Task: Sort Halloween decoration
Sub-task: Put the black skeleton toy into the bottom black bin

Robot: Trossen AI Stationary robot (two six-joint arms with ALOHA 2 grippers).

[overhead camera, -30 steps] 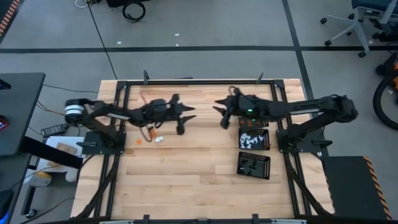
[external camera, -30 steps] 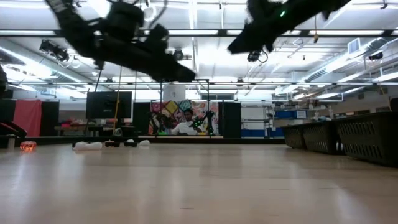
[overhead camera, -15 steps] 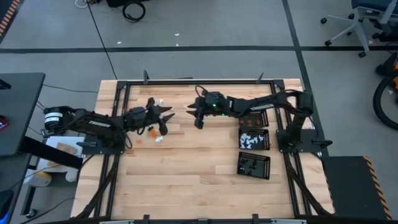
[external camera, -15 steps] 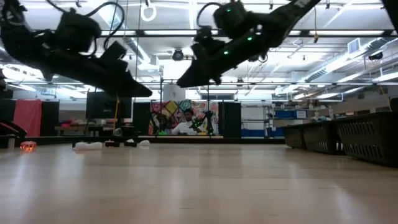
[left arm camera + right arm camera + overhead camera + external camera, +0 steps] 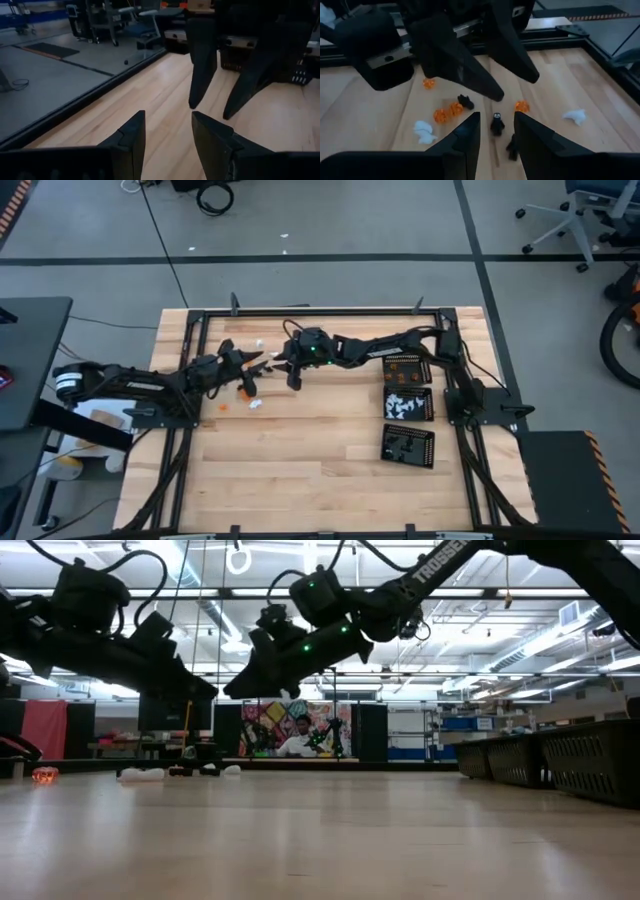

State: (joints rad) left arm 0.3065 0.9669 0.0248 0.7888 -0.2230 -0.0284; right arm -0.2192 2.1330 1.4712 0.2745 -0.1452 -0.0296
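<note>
While three black trays (image 5: 409, 402) on the right side of the tabletop (image 5: 310, 470) already hold some pieces, a loose cluster of decorations (image 5: 455, 109) in orange, black and white lies unsorted near the far left part, so the sorting looks partly done at best. How many pieces sit in the trays cannot be told from above. Both arms meet over that cluster. The left gripper (image 5: 252, 370) hangs above it with its jaws apart and nothing between them, as its wrist view shows. The right gripper (image 5: 291, 368) reaches across from the right, tips facing the left one; its jaws stand narrowly parted and empty, aimed down at a small black figure (image 5: 497, 122). No piece is held by either. Judging by this, a pick from the cluster comes next, then carriage to a tray.
</note>
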